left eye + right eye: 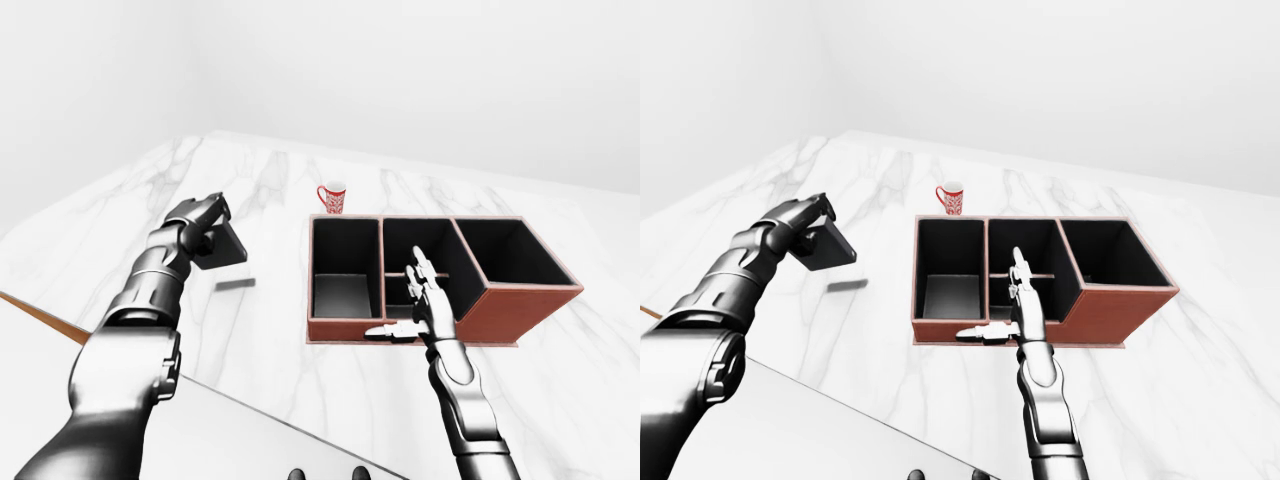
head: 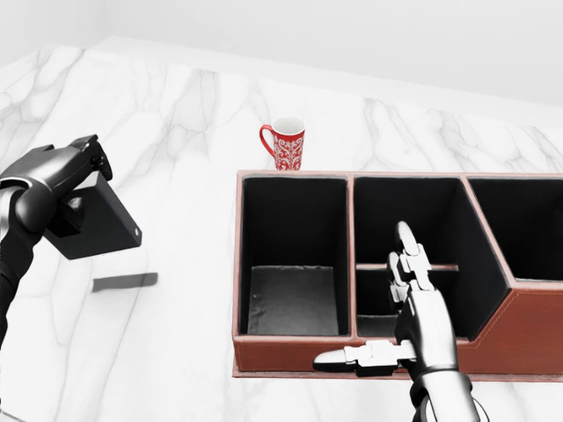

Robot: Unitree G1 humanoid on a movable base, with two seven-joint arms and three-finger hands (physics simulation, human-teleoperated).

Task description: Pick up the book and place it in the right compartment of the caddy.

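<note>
The left robot hand gripped the black book clear above the bench; the right robot hand hung open-fingered over the caddy

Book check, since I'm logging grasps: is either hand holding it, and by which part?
The left hand grips the book by its upper left end; the right hand holds nothing.

Left hand raised, fingers clenched — right hand splayed flat.
</note>
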